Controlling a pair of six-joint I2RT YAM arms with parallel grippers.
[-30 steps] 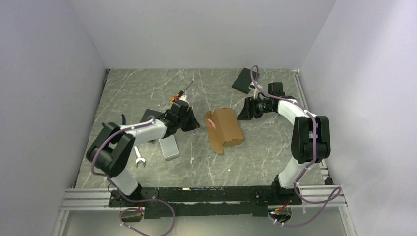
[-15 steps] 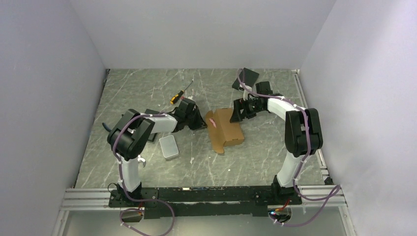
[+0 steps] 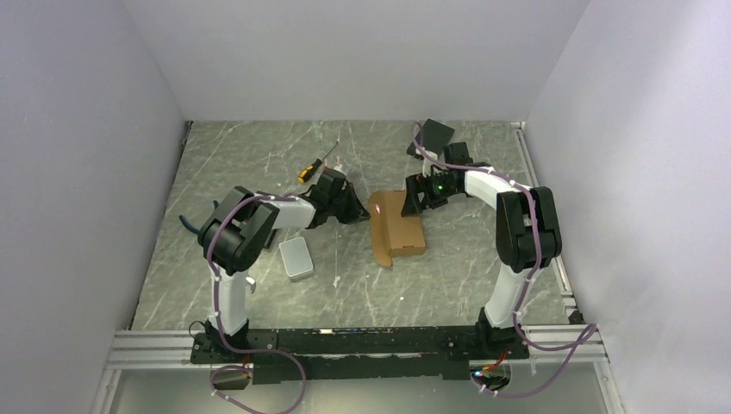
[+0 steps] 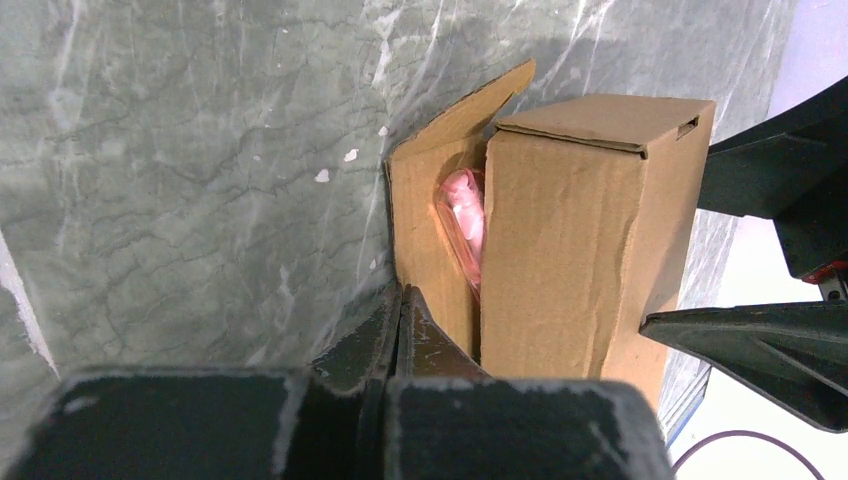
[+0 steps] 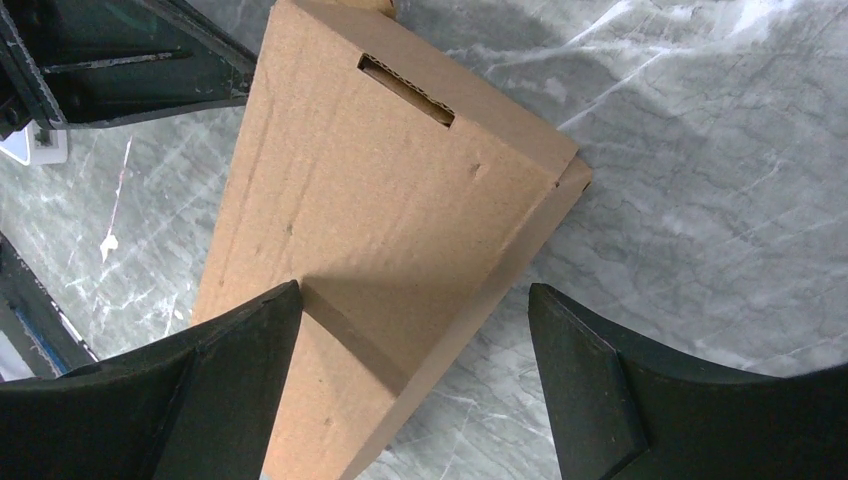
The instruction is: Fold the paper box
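The paper box is a tan carton lying mid-table, one end flap standing ajar with something pink inside. My left gripper is shut with nothing in it, its tips against the outside of that open flap. My right gripper is open at the box's far right end. In the right wrist view the box has a slot in its top, and one corner of it lies between the spread fingers. The right gripper is not closed on the box.
A small grey tin lies left of the box, near the left arm. A screwdriver with a yellow handle lies behind the left gripper. A black slab sits at the back by the right arm. Walls close in on three sides.
The left arm has swung right, bringing its shut gripper against the box's flap. The right gripper has moved left onto the box's end and opened wider. The flap has been pushed inward.
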